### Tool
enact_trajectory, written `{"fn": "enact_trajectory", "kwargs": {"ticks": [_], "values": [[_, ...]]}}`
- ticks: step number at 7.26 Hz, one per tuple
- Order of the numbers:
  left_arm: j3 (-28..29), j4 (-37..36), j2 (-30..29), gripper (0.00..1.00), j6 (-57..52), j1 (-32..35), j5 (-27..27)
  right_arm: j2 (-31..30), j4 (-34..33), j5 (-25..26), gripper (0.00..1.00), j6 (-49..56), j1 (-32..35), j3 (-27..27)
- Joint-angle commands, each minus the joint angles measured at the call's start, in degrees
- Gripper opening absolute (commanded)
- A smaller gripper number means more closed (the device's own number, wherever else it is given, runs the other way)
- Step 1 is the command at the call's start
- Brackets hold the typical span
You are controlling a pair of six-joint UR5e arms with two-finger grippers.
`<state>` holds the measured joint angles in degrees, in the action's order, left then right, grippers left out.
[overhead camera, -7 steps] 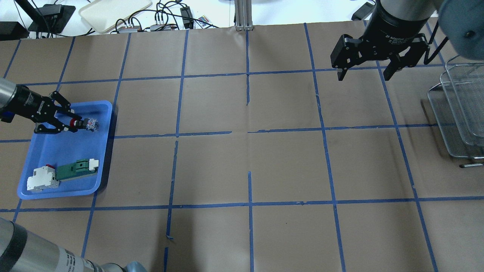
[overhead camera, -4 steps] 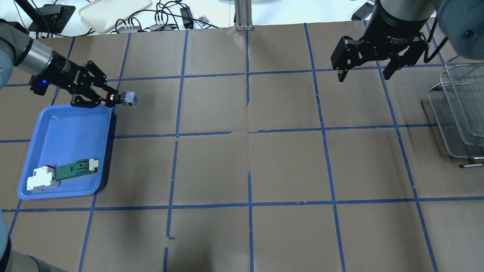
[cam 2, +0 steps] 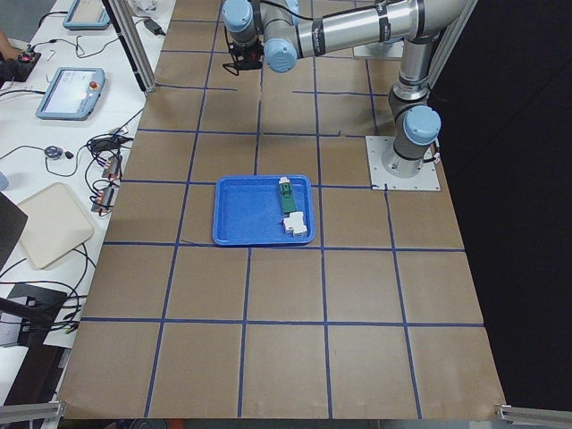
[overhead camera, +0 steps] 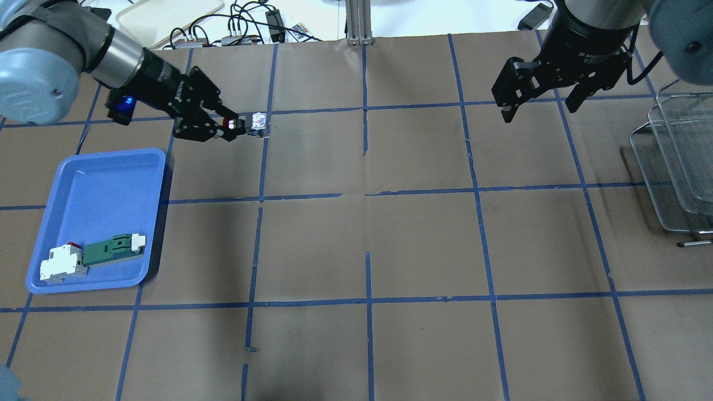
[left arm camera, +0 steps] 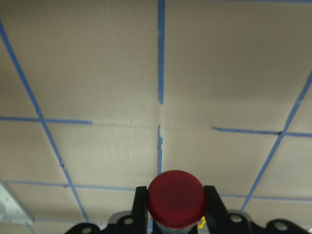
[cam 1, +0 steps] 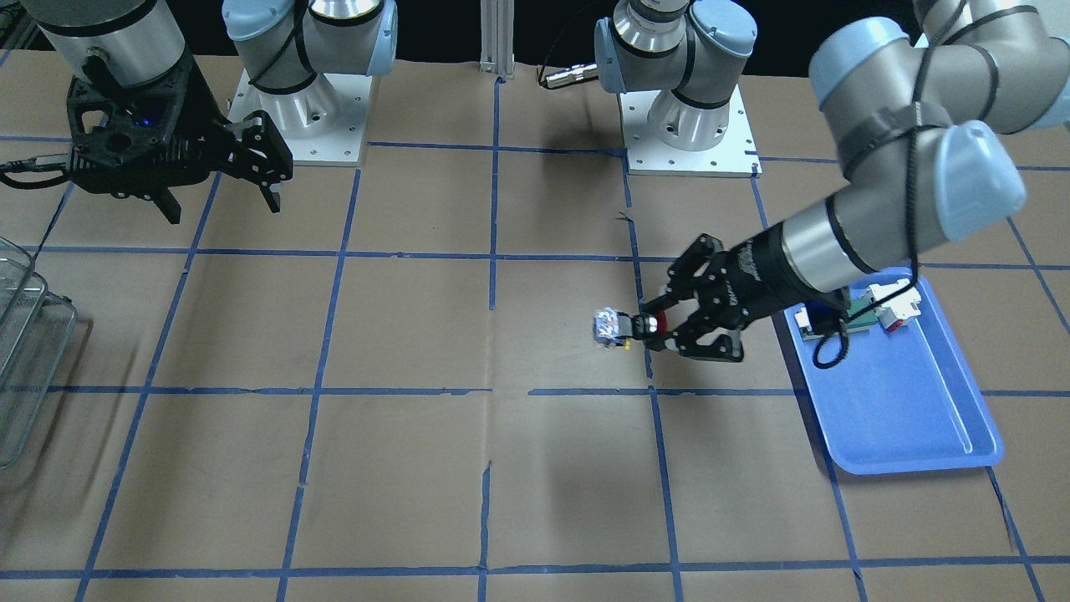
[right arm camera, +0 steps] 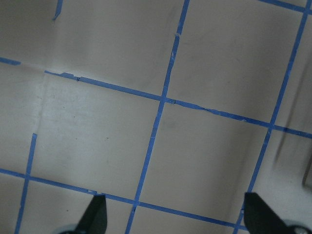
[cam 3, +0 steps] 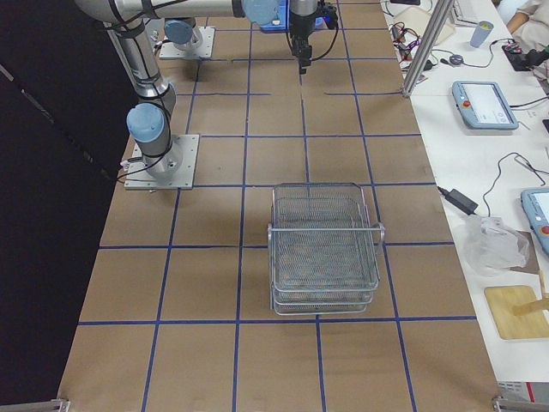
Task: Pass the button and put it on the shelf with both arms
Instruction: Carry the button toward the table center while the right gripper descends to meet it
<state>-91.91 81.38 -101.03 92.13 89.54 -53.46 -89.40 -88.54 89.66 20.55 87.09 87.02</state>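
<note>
On the desk (overhead camera: 367,239), the blue tray (overhead camera: 100,172) holds a green-and-white part (overhead camera: 111,249) and a white block (overhead camera: 62,263) at its near end. Past the tray's far right corner, the left fingers (left arm camera: 213,202) are clamped on the button (overhead camera: 248,125) at its red cap, holding it above the desk. Well right of the tray, the right fingers (overhead camera: 505,108) hang spread apart, near the shelf (overhead camera: 679,161).

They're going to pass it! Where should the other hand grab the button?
The blue-white block end of the button, from the robot's right. The left hand pinches the red-cap end, so the block sticks out free toward the open right hand.
</note>
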Motion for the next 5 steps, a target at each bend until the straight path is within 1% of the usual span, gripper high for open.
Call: {"fn": "enact_trajectory", "kwargs": {"ticks": [1,2,3,4,5], "values": [[-0.72,-7.51,-0.56,0.0,11.7,7.55,1.96,-0.42,1.43,-2.71,1.0,17.87,-2.62,-0.01],[-0.72,-12.69,-1.18,0.0,16.97,9.93,1.7,-0.6,1.44,-3.51,1.0,29.0,-2.62,-0.01],[-0.72,-14.13,-1.28,0.0,20.16,12.22,0.91,-0.95,1.87,-6.74,1.0,36.94,-2.36,0.17],[-0.37,-14.84,-1.28,0.0,22.97,14.07,-1.36,-1.21,1.96,-10.78,1.0,42.5,-2.19,0.78],[-0.2,-15.55,-1.28,0.0,25.18,15.56,-2.34,-1.48,1.88,-11.69,1.0,50.47,-2.1,2.35]]}}
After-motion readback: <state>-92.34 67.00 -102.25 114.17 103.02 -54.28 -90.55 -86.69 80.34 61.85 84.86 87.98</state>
